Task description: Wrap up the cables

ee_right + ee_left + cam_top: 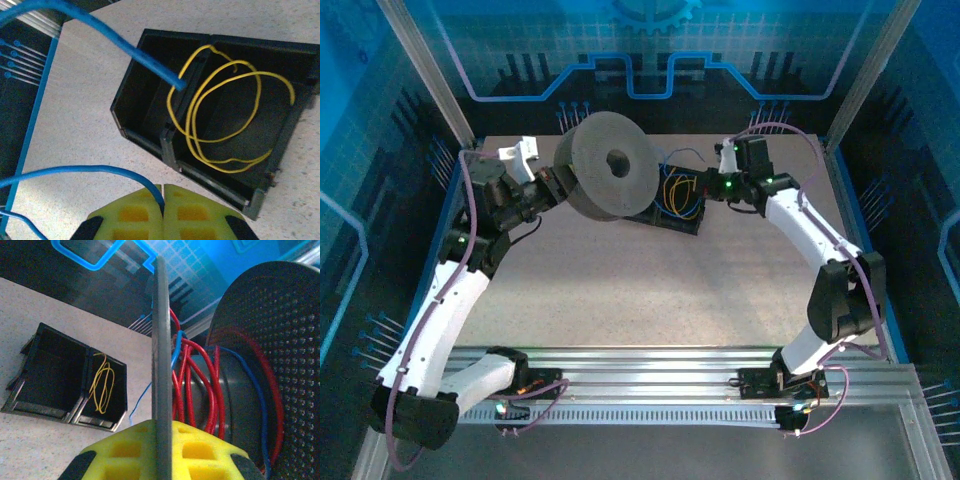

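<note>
Winding blue cable onto spool
Left gripper clamps the rim, right gripper pinches the cable (slack); next needs tension.

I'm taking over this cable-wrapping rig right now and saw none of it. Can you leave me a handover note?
Left gripper: shut on a flange edge of the large dark grey spool.
Right gripper: shut on the thin blue cable.
Thin red cable: wound round the spool's hub.
Blue cable: partly on the spool, the rest trailing to the right gripper, free end over the black two-compartment plastic bin.
Thin yellow cable: coiled loose in one bin compartment.
Done: red wrapped, blue begun.
Left: finish blue, then likely wrap yellow.
</note>
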Controlling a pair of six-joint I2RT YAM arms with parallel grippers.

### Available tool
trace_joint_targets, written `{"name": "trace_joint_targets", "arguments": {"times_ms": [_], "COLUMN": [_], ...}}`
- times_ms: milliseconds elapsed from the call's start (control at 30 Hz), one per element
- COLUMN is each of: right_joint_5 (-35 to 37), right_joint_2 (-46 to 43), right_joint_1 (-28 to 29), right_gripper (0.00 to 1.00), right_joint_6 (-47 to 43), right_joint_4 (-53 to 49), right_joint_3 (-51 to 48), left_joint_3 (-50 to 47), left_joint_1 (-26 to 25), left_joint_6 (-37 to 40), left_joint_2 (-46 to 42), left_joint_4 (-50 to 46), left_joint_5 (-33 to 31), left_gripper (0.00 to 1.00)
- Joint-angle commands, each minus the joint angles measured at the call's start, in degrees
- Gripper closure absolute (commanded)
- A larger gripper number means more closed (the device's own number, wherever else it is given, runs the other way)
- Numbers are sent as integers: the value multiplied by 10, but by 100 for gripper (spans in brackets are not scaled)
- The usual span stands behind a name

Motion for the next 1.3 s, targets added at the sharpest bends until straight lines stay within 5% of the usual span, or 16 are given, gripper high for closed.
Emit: {"name": "trace_joint_targets", "arguments": {"times_ms": [0, 367, 733, 1033, 1267], "right_joint_5": [50, 167, 234, 239, 326], "right_joint_2": [-22, -59, -102, -111, -138], "right_joint_1": [33, 205, 361, 419, 425], "right_gripper": [100, 100, 100, 100, 100], "right_joint_6": [8, -7, -21, -35, -74], "right_joint_4": [31, 29, -8, -56, -126], "right_joint_3": [-40, -81, -40, 41, 107], "left_joint_3": [13, 17, 83, 147, 169], "left_joint_1": [14, 19, 2, -56, -93], "left_joint_6": [-72, -105, 8, 134, 212], "left_joint_2": [-9, 39, 143, 236, 273], "left_joint_4": [143, 159, 86, 20, -17], "left_joint_5": [-61, -189, -334, -433, -455], "left_gripper": [100, 100, 100, 100, 100]}}
